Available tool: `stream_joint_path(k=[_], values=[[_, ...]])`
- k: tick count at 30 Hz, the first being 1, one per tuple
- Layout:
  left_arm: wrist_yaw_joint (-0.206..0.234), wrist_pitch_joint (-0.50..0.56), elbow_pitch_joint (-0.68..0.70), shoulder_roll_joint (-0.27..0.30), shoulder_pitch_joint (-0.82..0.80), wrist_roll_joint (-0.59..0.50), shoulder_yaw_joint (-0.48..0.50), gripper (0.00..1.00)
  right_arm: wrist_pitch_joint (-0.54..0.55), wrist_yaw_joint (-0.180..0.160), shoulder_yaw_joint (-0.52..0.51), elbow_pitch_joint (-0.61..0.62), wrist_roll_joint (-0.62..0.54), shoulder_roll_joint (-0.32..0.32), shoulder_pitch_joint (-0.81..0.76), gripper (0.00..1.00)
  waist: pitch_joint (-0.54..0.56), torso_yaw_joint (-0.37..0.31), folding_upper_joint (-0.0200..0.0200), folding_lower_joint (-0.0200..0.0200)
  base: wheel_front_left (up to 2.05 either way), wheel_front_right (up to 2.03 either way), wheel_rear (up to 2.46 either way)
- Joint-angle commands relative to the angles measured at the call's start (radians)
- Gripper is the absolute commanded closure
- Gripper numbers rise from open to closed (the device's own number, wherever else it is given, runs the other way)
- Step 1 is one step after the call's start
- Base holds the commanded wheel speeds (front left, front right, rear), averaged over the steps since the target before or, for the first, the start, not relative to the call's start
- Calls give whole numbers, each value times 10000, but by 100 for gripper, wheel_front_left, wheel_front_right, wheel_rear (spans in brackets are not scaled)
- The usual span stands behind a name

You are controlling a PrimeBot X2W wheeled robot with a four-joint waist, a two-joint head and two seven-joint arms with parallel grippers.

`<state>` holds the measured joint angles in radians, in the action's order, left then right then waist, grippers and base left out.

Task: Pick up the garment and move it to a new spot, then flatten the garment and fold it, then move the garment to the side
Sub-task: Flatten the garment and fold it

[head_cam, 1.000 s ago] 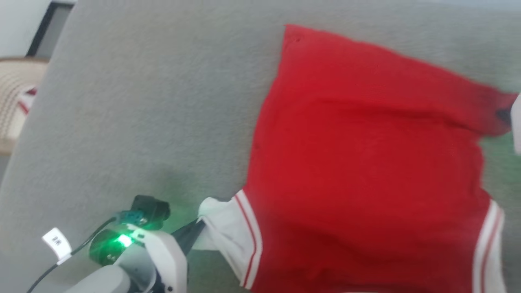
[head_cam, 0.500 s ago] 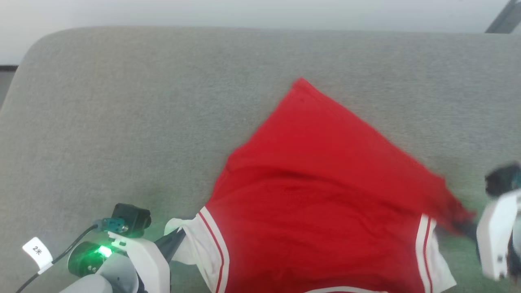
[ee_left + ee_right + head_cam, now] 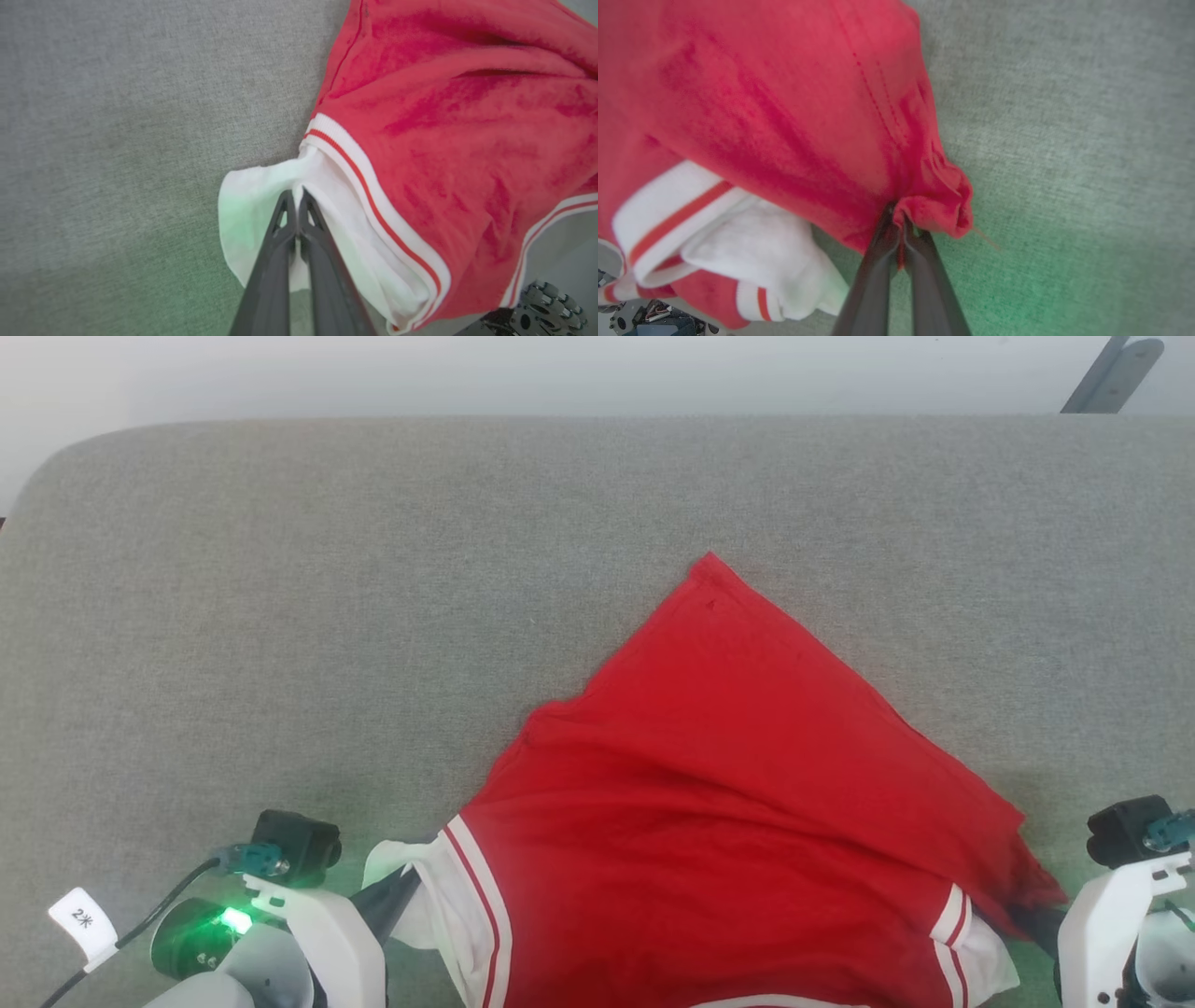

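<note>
Two near corners of the garment are pinched: white lining by the left end effector, a red bunch by the right end effector. This is likely done so it can be folded. It is laid on the grey soft surface, right of middle; a pale wall is seen far behind.
</note>
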<state>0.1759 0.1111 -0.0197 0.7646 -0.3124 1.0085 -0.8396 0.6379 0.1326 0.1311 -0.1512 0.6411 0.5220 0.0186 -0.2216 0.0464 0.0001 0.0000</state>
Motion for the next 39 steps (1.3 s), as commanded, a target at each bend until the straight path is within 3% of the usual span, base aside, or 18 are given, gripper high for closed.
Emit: stream_joint_path(k=[1, 10, 15, 21, 28, 33, 39], values=[[-25, -86, -34, -37, -73, 70, 5, 100, 75, -37, 198, -311, -122, -123, -25, 0, 9, -3, -1, 0, 0, 0, 0], [-66, -145, -100, -132, -70, 68, -45, 100, 664, -28, -320, 1642, 65, 650, 243, 0, 125, 95, -1, 0, 0, 0, 0], [-110, -91, -86, -250, -180, -18, -132, 100, 1128, -28, -887, 3122, -242, 728, 535, 0, 164, 350, -1, 0, 0, 0, 0], [-163, -28, -109, -421, -318, -110, -237, 100, 1024, -27, -490, 3813, -589, 611, 1732, 0, 99, 712, -1, 0, 0, 0, 0], [-406, 17, -317, -878, -718, -278, -453, 100, 313, -27, 1408, 1912, -758, 260, 4567, 0, -175, 1460, -1, 0, 0, 0, 0], [-728, 73, -614, -1337, -1149, -464, -667, 100, -192, -27, 2682, -538, -695, 100, 6474, 0, -463, 2146, -1, 0, 0, 0, 0], [-1092, 61, -996, -1935, -1680, -626, -899, 100, 67, -27, 4041, -3290, -425, 107, 8095, 0, -847, 2883, -1, 0, 0, 0, 0]])
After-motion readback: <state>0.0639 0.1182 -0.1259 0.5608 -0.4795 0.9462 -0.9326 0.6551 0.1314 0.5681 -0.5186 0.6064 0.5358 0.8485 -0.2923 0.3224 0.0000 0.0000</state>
